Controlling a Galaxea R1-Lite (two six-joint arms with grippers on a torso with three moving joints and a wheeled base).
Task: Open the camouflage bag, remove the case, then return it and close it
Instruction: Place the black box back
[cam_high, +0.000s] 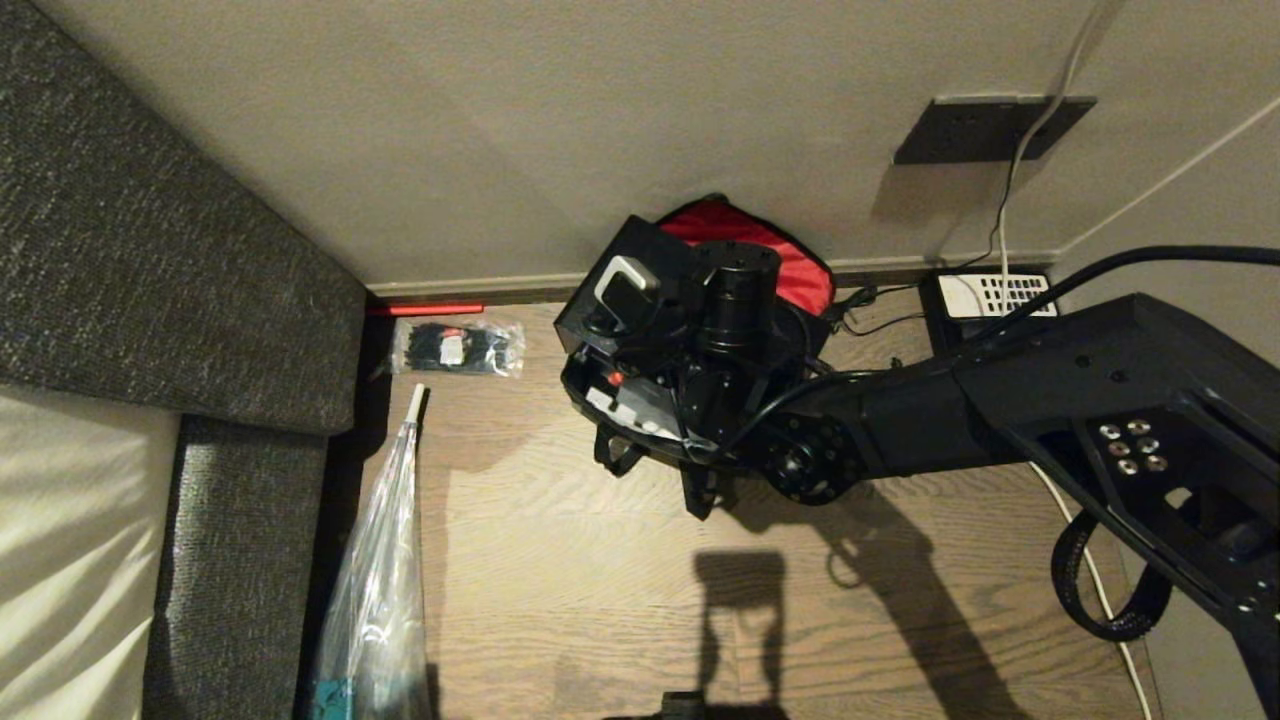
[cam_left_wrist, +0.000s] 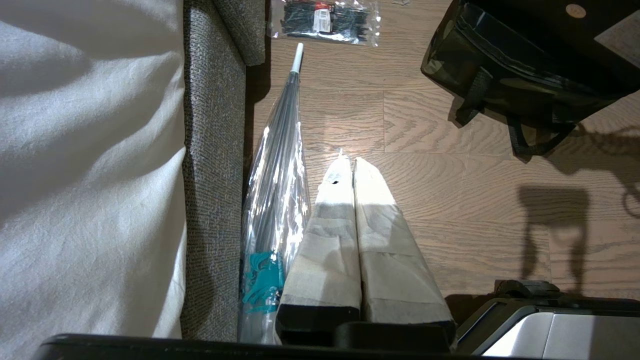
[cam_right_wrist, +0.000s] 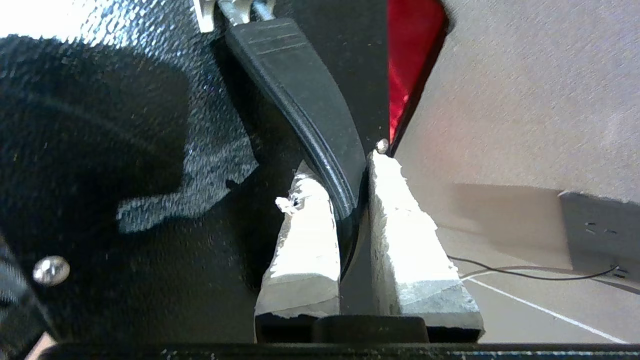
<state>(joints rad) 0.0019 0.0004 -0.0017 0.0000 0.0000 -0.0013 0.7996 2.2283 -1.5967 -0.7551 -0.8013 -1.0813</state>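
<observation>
Black and textured, the case (cam_high: 612, 290) sits at the head view's centre, partly risen from the open bag (cam_high: 640, 440), whose red lid lining (cam_high: 800, 262) leans on the wall. The right claw (cam_right_wrist: 350, 200) is clenched on the case's handle (cam_right_wrist: 305, 95). The left claw (cam_left_wrist: 352, 172), fingers pressed together, hangs over the wood floor (cam_high: 600, 580) beside an umbrella (cam_left_wrist: 277, 185), lower centre of its view.
</observation>
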